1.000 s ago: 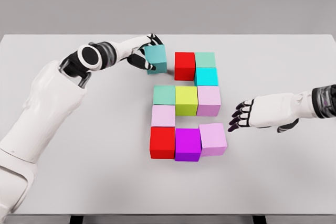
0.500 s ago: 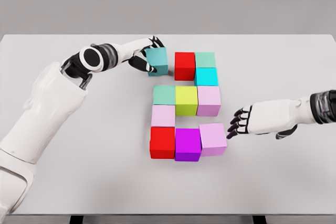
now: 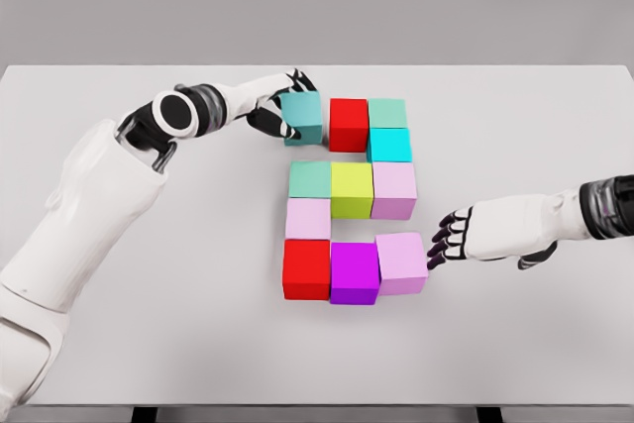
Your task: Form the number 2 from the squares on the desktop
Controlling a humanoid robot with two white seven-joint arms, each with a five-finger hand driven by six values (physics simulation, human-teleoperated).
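A: Where's your left hand?
B: Top row. You've got it wrapped round the teal cube, which sits just beside the red cube.
A: And the right hand?
B: Fingers loosely curled, holding nothing; tips touch the pink cube at bottom right, next to the magenta cube on the white table.

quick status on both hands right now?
Left hand: shut on the teal cube at the top-left of the figure.
Right hand: open, holding nothing, fingers at the side of the light pink cube.
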